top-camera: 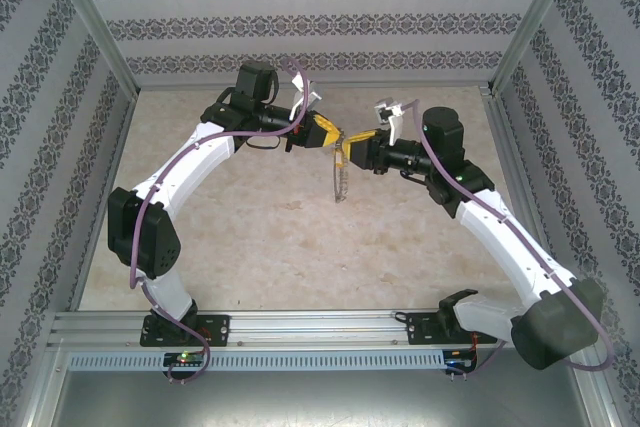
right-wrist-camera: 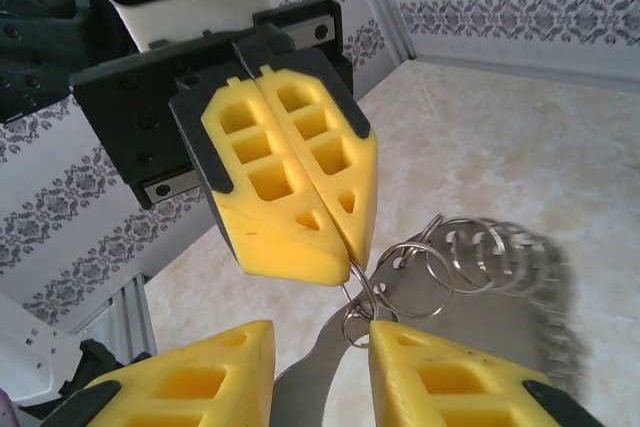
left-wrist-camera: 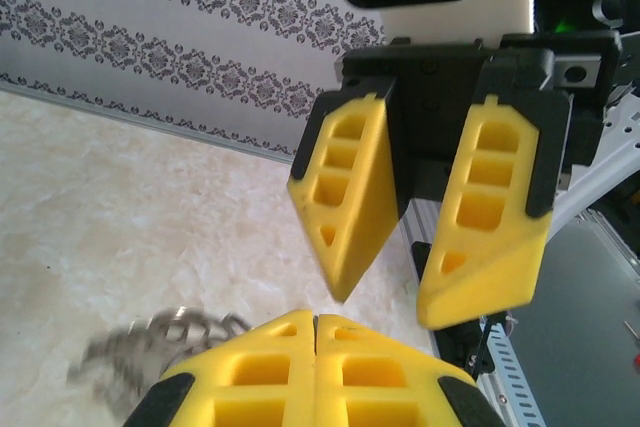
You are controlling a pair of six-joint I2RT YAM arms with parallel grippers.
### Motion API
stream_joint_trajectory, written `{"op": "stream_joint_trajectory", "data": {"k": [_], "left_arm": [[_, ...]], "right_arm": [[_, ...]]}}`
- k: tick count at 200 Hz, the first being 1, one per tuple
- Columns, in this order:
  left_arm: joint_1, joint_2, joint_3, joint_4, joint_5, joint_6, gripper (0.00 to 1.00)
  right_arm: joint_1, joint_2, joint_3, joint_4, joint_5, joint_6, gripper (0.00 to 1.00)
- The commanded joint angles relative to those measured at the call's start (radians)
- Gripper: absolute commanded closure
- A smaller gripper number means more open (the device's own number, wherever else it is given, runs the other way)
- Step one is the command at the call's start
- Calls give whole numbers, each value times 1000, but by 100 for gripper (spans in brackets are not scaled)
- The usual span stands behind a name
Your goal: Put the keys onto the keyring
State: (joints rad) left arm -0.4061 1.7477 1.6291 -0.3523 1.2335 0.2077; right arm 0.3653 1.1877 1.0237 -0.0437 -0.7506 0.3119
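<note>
Left tool (right-wrist-camera: 345,255) pinches keyring (right-wrist-camera: 540,287) (dangling).

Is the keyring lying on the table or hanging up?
Hanging. The left gripper, jaws shut, pinches the keyring, which dangles above the table.

No legible text, labels or numbers anywhere (wallpaper (top-camera: 300,27) merely patterned)

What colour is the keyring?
Silvery grey metal. The keyring shows best in the right wrist view.
</note>
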Motion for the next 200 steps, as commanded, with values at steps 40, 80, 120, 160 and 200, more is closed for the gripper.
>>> {"op": "stream_joint_trajectory", "data": {"k": [40,80,120,160,200], "left_arm": [[-8,-47,-6,50,33,-12,100],[-8,-45,-6,50,35,-11,100],[-8,-48,-12,70,35,-26,100],[-8,-46,-11,75,30,-36,100],[0,-64,-28,102,-37,-51,72]], "right_arm": [[14,44,40,67,-19,-2,71],[11,63,51,93,-28,12,78],[11,77,58,95,-48,12,91],[2,84,100,20,-55,-47,100],[-6,131,303,-343,-15,-294,100]]}}
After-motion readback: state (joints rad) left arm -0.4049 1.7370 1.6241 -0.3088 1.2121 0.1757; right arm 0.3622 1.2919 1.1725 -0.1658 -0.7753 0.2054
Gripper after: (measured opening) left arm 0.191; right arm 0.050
